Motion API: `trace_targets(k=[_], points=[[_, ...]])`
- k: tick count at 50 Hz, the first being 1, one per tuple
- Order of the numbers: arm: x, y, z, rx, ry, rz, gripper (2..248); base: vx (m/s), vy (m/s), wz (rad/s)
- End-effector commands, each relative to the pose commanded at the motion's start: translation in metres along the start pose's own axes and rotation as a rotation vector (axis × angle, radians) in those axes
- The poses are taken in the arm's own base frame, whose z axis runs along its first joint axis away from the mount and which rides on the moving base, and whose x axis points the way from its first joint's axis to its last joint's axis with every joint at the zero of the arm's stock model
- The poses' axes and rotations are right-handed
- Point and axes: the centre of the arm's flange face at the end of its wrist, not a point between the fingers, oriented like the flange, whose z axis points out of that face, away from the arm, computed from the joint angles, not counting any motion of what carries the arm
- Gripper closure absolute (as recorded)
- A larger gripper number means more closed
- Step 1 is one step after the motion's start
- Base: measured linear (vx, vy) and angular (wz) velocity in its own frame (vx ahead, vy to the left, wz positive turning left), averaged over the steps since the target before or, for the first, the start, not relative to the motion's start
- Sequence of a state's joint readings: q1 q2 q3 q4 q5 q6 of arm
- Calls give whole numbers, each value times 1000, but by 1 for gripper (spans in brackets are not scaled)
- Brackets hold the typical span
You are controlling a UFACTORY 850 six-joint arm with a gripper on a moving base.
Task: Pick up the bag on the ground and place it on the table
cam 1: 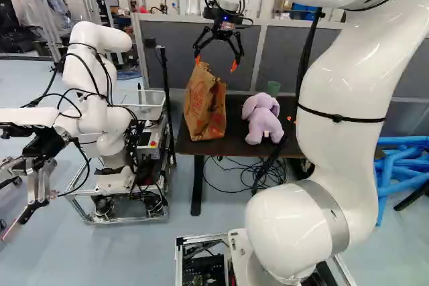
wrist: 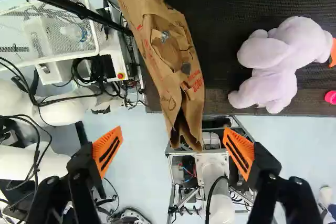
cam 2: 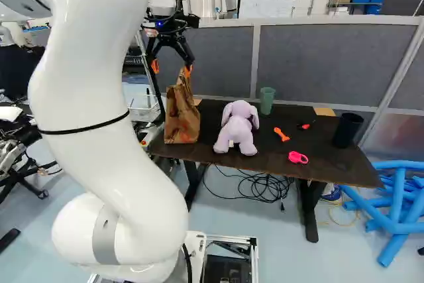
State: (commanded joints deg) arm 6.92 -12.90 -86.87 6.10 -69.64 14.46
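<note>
One brown paper bag (cam 2: pixel 181 114), its top near the wide-open, empty black two-fingered gripper (cam 1: pixel 216 63), stands on the dark rectangular counter (cam 2: pixel 324 157) beside a lilac plush toy (cam 2: pixel 237 129).

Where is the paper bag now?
The bag stands at the left end of the table in the right base view, beside the plush toy, below the open hand.

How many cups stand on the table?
2: a green cup behind the plush toy, and a black cup at the right of the table in the right base view.
</note>
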Motion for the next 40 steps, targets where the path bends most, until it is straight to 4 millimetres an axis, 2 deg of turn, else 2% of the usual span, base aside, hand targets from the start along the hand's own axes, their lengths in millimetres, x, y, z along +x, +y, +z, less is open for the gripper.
trace_targets(k=[19, 40], points=[[0, 0, 0, 0, 0, 0, 3, -14, -1, -1], [0, 0, 0, 0, 0, 0, 3, -75, -2, -2]])
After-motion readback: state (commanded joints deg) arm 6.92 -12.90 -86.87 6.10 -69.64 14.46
